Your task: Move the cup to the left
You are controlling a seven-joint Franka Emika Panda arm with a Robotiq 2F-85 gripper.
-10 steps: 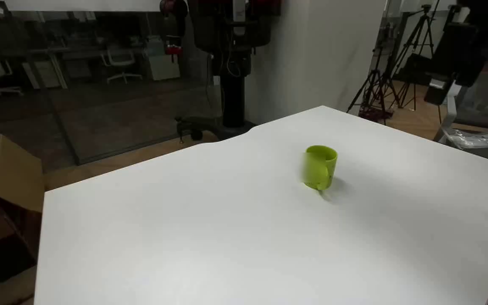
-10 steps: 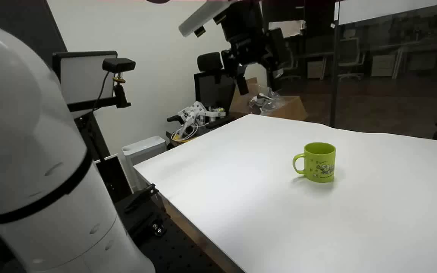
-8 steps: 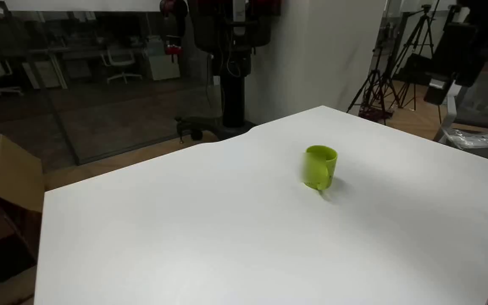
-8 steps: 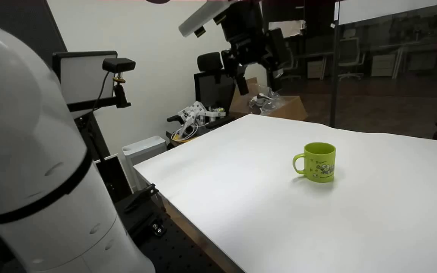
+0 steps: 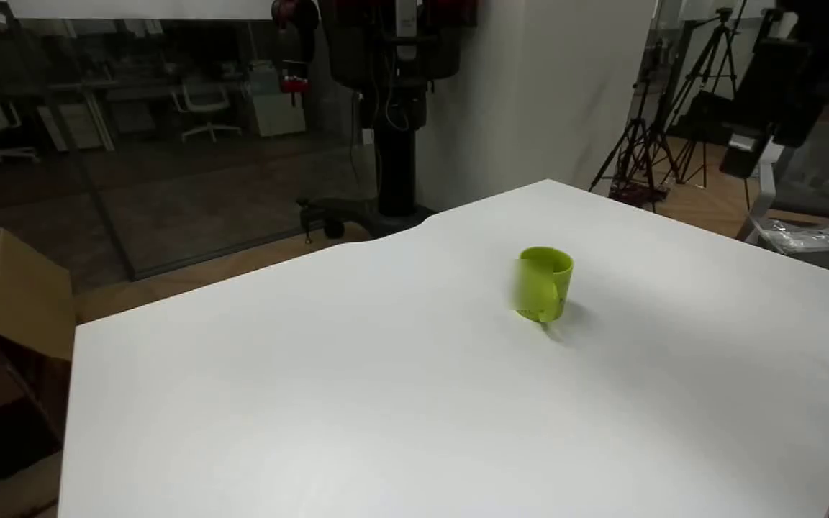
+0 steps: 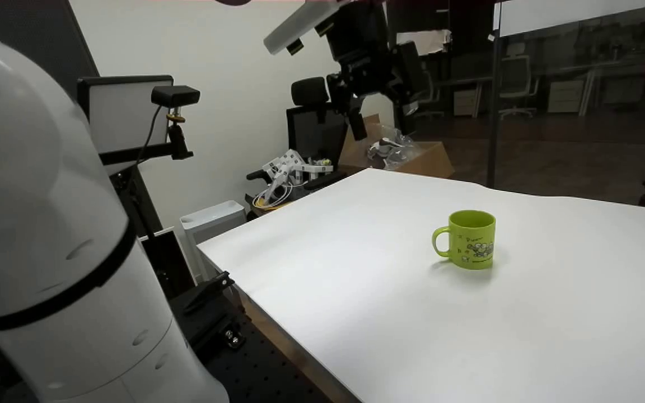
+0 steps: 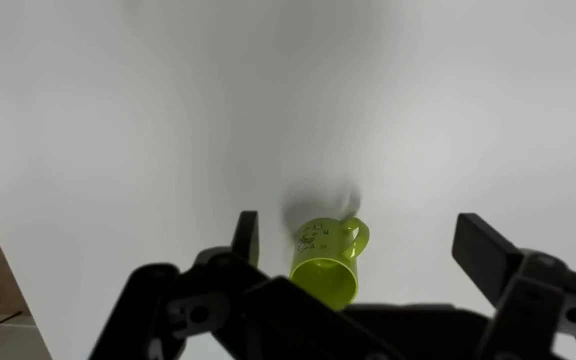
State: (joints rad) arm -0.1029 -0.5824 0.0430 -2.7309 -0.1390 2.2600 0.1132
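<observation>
"Where's the cup (image 6: 472, 240) standing?"
"It's standing upright on the white table (image 6: 328, 252), well below the claw (image 7: 363, 245); in the wrist view it's sitting off-centre, nearer the picture-left finger (image 7: 246, 235)."
"And the claw?"
"It's hanging spread wide, gripping nothing."

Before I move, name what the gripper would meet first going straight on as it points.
Probably the white tabletop: the open gripper points down, and the lime-green mug looks off to one side of its line, though depth is hard to judge.
</observation>
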